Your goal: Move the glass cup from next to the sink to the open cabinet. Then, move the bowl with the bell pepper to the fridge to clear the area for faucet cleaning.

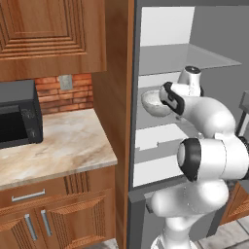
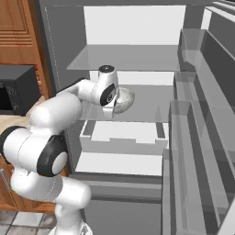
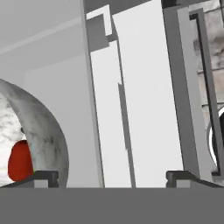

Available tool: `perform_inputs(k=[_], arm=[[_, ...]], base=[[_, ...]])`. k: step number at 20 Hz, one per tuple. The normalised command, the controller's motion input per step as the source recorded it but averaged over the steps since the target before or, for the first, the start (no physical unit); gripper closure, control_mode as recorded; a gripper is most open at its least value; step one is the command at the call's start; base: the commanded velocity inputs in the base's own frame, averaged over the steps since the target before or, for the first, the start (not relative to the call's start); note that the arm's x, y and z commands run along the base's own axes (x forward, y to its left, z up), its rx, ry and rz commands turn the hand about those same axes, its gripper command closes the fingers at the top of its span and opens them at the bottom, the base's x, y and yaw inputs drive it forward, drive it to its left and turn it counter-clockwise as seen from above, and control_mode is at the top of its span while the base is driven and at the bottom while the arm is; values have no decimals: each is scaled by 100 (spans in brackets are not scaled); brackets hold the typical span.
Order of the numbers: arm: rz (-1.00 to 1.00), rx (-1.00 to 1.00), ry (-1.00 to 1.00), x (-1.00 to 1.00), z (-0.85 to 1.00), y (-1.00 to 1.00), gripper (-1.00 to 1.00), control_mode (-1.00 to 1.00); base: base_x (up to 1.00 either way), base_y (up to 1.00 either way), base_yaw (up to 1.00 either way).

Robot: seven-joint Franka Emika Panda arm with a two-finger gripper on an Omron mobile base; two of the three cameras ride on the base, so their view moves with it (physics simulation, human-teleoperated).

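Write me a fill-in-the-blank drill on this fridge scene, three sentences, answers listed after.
1. The bowl sits beside the gripper inside the open ____.
2. In the hand view, the bell pepper in the bowl is ____ in colour.
3. On the counter to the left of the fridge stands a black ____.

Missing words: fridge; red; microwave

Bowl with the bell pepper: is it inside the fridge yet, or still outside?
Inside. The bowl is above the middle glass shelf of the open fridge, red bell pepper in it; resting or held, cannot tell.
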Motion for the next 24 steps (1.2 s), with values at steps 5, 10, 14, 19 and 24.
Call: perform_inputs(k=[5, 10, 14, 19, 24], arm=[[0, 0, -16, -100, -3, 0, -100, -100], [0, 0, -16, -100, -1, 5, -100, -100], [1, -1, -7, -50, -5, 14, -100, 100], [0, 0, 0, 0, 0, 0, -100, 100], [0, 0, 0, 0, 0, 0, -100, 100]], base=[[0, 0, 0], [0, 0, 0], [-50, 14, 0], [-100, 31, 0], [-100, 4, -35]])
